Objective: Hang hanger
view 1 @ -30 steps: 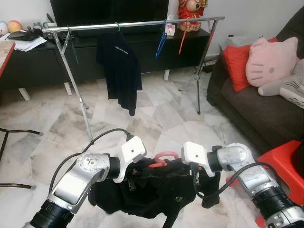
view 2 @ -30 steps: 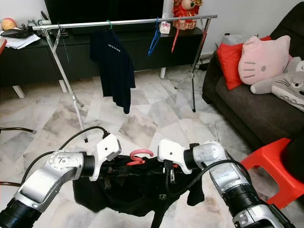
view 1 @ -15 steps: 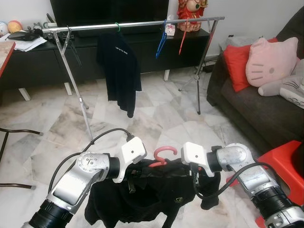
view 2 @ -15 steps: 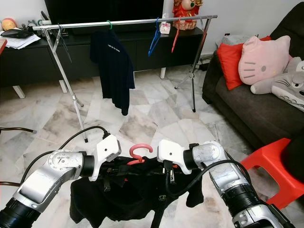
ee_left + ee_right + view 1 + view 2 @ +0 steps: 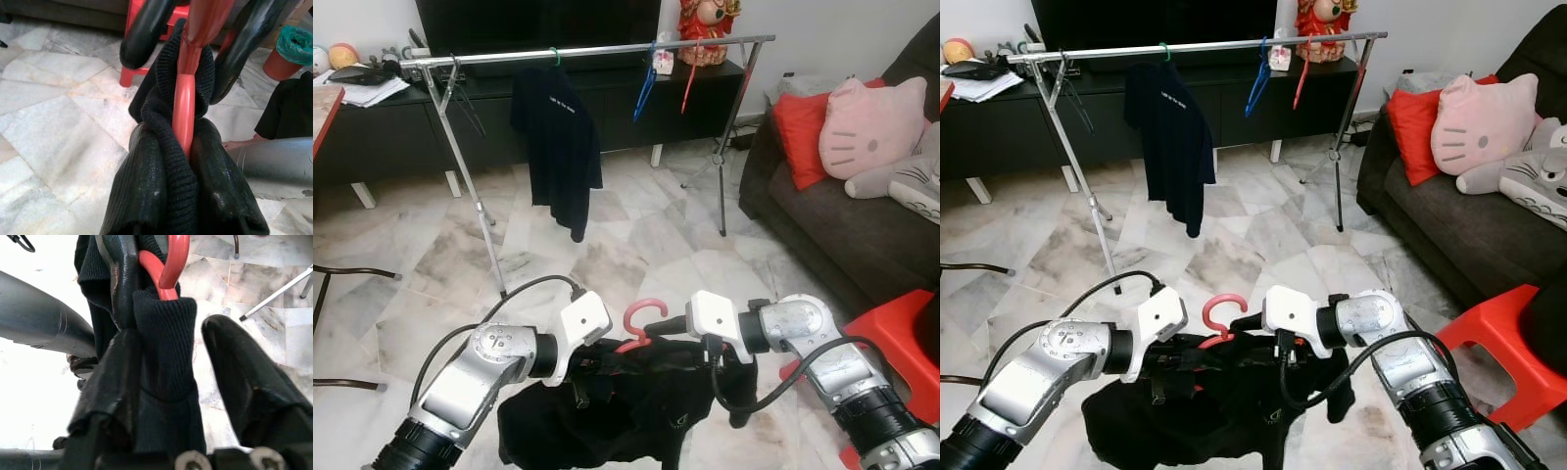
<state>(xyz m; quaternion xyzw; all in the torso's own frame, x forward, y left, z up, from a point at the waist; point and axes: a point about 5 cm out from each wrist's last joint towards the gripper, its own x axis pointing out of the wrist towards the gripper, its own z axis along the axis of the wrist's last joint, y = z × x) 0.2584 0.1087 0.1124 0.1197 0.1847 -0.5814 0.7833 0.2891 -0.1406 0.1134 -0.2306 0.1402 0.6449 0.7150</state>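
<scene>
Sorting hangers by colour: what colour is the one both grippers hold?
Red hanger, clearest in the left wrist view.

Bare rail (image 5: 607,49) between the hung black shirt (image 5: 558,137) and the blue hanger (image 5: 646,88) offers open room. Marble floor (image 5: 636,235) lies open up to the rack. Sofa (image 5: 842,225) and red stool (image 5: 891,333) bound the right side.
</scene>
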